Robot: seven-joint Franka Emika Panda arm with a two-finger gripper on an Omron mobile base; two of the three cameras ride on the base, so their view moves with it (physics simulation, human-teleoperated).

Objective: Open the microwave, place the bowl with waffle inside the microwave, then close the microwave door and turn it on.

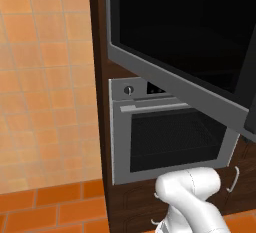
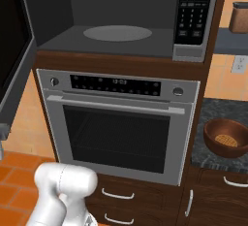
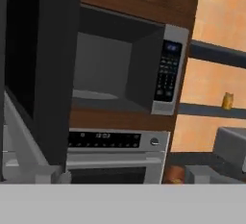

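Overhead, the built-in grey-framed microwave [image 2: 121,21] stands with its dark cavity exposed, a round grey turntable [image 2: 117,33] on its floor. Its black glass, grey-edged microwave door [image 1: 175,42] is swung wide to the left. Below sits the silver oven [image 2: 116,123]. On the dark speckled counter [image 2: 213,111] to the right rests the brown round bowl [image 2: 226,137] holding a waffle [image 2: 225,140]. Whether the gripper is clenched or released cannot be told.

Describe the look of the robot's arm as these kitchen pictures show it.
The arm is glossy white with smooth, rounded, bulbous links, like a bent elbow. In the left base view the same arm swells into a thick curved segment. No cables are visible. Finger tips cannot be made out in the hand view.
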